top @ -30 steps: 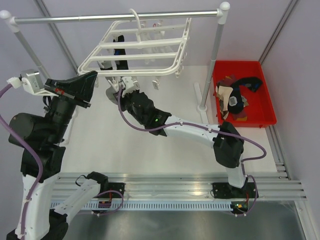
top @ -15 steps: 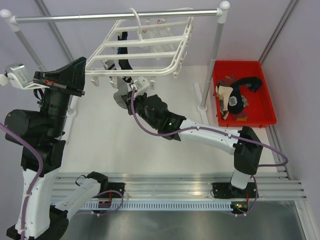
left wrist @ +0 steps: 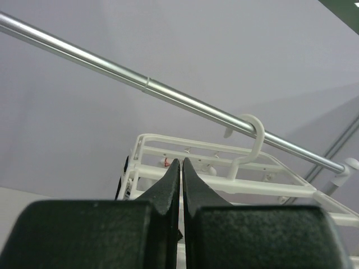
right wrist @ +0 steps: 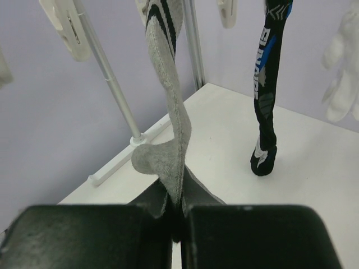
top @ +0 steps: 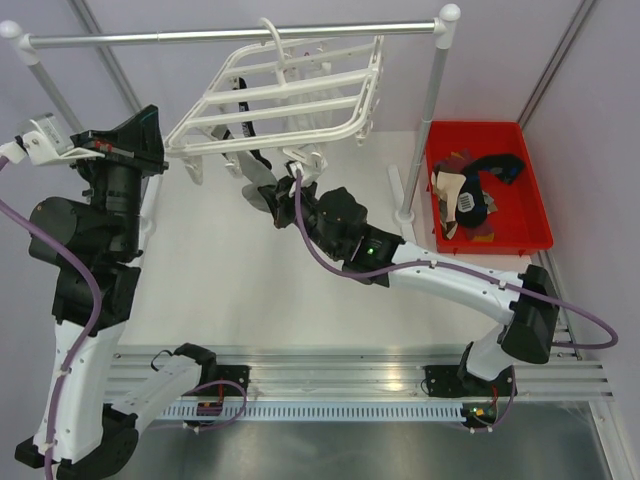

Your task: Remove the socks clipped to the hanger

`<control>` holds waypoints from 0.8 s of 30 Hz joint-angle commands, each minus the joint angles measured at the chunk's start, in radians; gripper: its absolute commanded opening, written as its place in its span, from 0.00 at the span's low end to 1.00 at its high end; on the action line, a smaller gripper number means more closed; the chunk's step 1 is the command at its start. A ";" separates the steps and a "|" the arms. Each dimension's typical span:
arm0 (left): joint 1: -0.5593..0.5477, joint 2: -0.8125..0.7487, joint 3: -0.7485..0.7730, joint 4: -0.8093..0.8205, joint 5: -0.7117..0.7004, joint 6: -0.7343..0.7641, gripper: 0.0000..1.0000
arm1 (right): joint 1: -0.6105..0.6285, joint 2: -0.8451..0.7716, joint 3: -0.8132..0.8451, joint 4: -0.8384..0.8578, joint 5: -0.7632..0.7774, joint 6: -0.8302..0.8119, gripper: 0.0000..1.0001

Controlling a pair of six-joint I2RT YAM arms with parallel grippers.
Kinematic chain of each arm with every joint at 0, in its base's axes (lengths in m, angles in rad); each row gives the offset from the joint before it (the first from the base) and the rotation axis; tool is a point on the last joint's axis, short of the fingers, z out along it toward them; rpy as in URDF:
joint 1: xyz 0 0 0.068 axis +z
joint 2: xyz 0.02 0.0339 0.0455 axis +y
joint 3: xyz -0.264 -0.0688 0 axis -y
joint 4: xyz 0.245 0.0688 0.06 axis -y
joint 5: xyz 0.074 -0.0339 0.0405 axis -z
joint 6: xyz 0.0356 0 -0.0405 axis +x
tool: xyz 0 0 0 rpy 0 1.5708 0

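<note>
My right fingers are clamped on a grey sock hanging from the hanger. My left fingers are closed, empty.

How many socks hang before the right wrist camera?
2: grey sock nearest the lens, black-and-blue sock centre-right; others may be hidden.

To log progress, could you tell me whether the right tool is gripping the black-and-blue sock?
No, the right tool is shut on the grey sock; the black-and-blue sock hangs apart.
</note>
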 commanded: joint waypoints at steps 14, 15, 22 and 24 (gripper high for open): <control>0.000 0.083 0.009 -0.023 -0.192 0.041 0.04 | 0.004 -0.149 -0.060 -0.048 -0.001 -0.012 0.01; 0.000 0.089 0.009 -0.028 -0.201 0.040 0.04 | 0.004 -0.152 -0.060 -0.049 -0.002 -0.012 0.01; 0.017 0.138 0.041 -0.121 -0.249 0.009 0.05 | 0.003 -0.147 -0.057 -0.063 -0.004 -0.017 0.01; 0.040 0.147 0.041 -0.143 -0.197 -0.012 0.05 | 0.003 -0.147 -0.057 -0.063 -0.002 -0.017 0.01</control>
